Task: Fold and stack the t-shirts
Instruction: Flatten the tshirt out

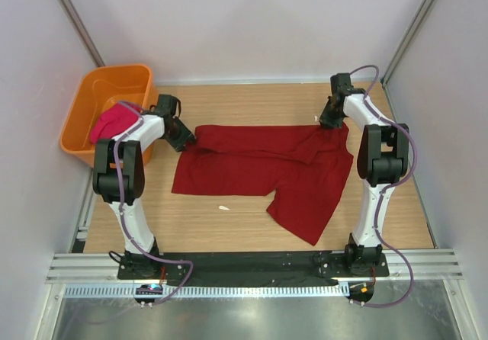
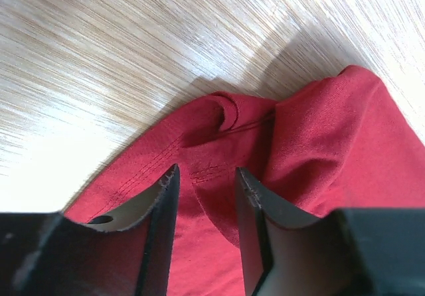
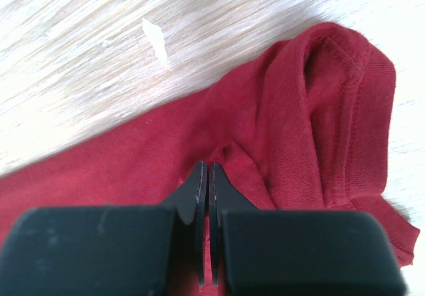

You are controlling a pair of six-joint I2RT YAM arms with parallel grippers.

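top view: the crimson t-shirt (image 1: 259, 165) lies spread on the wooden table (image 1: 229, 222) with its long axis going left to right, and its far edge runs from one arm to the other. the left gripper (image 1: 183, 136) is at the far left corner of this edge and the right gripper (image 1: 332, 119) is at the far right corner, so each arm is nearer to its own end. the near right part of the shirt hangs down as a loose flap toward the bases. the magenta t-shirt (image 1: 114, 119) is in the orange tub (image 1: 91, 81), at the left, well apart from the red one

left wrist view: the left gripper (image 2: 206, 176) is released, its jaws stand apart with the stitched hem of the crimson t-shirt (image 2: 319, 143) between them, so the cloth is straight ahead but not clamped

right wrist view: the right gripper (image 3: 206, 170) is clenched, and the crimson t-shirt (image 3: 133, 156) puckers at its tips, so i judge it pinches a thin bit of cloth just beside the rolled hem. a white scrap (image 3: 156, 40) lies on the bare wood beyond

i judge the next move needs the left jaws to close before both corners can be pulled together
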